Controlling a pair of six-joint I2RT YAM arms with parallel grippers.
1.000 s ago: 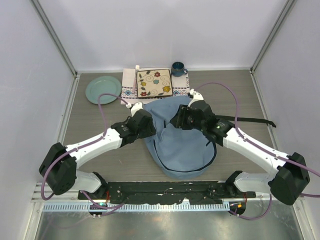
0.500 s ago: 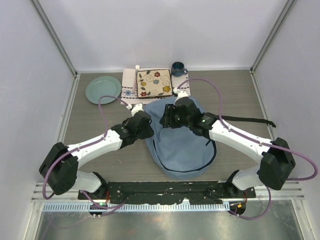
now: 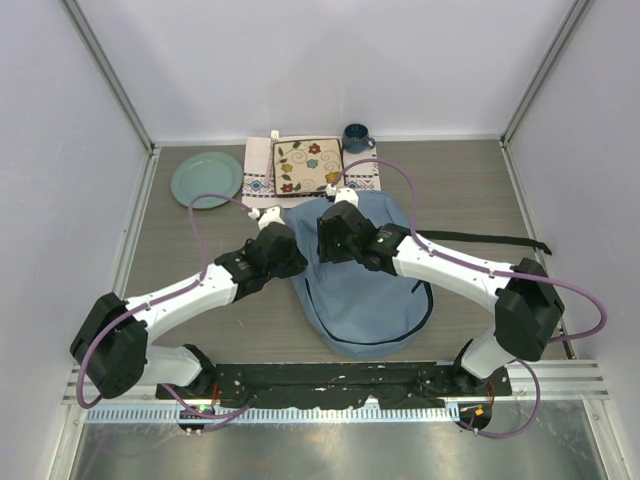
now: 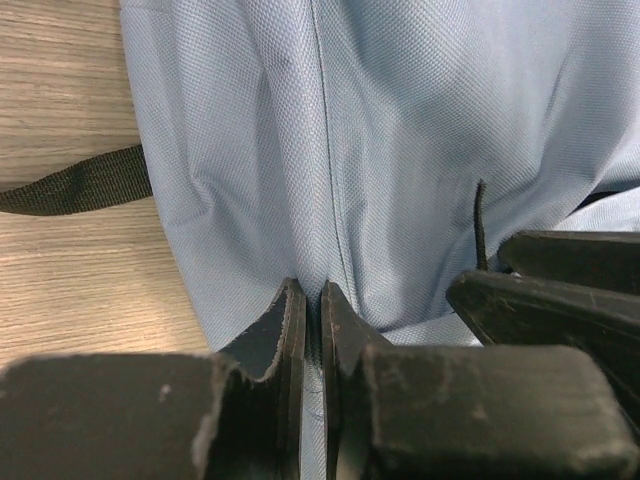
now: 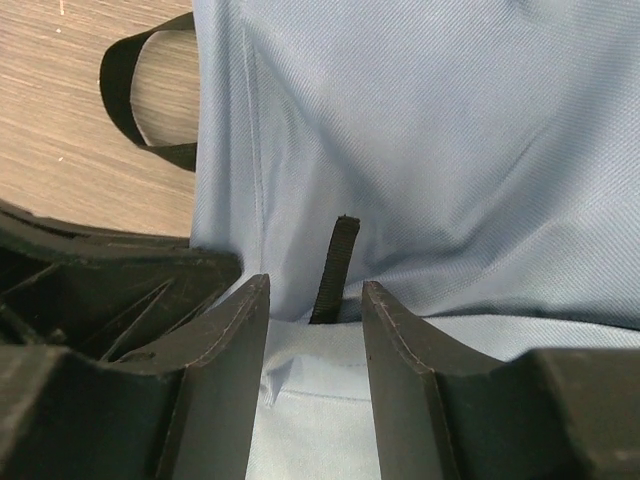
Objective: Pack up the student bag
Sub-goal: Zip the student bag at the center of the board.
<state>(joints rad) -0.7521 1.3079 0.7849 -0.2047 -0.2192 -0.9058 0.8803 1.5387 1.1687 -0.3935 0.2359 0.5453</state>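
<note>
student bag [image 3: 365,295] flat on table [image 3: 480,180], contents hidden. left hand [image 4: 312,300] clenched on its fabric edge; right hand [image 5: 315,295] released, black pull tab [image 5: 333,265] between.

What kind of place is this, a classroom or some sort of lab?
Probably a robot lab test cell, not a classroom: plain white walls box in a wood-grain table, the left arm and right arm are bolted to a rail, and the student bag lies between them.
</note>
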